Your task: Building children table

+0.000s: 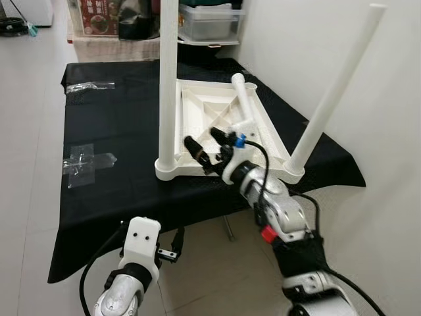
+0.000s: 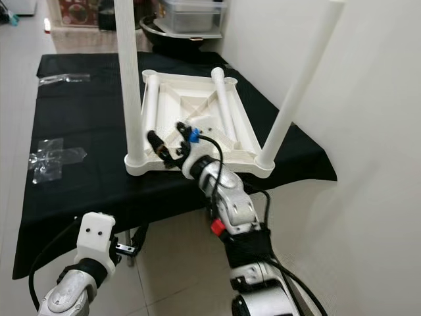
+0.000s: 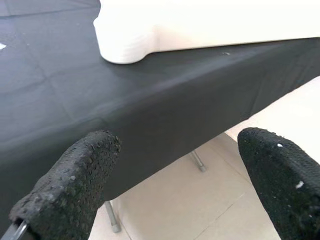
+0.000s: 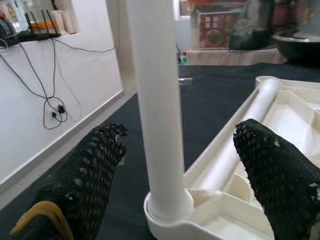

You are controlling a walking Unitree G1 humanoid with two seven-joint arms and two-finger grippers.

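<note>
The upturned white tabletop (image 1: 263, 131) is seen on the black-draped surface (image 1: 112, 191), two legs fitted, as the right end effector (image 1: 209, 150), spread wide, is best centred on the near-left leg (image 1: 168, 72) before closing; the left end effector (image 3: 175, 185) hangs wide open below

Head eyes look down; right wrist camera close on tabletop (image 1: 197, 125).

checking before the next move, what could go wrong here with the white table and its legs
1. The open right gripper reaches over the upside-down white plastic tabletop close to the upright white tube leg at its near left corner; a sideways knock could tilt or unseat it.
2. The tabletop sits near the front edge of the black cloth-covered table, so a push toward the robot might slide it off.
3. Two loose white tube legs lie inside the tabletop and could roll if it is jolted.
</note>
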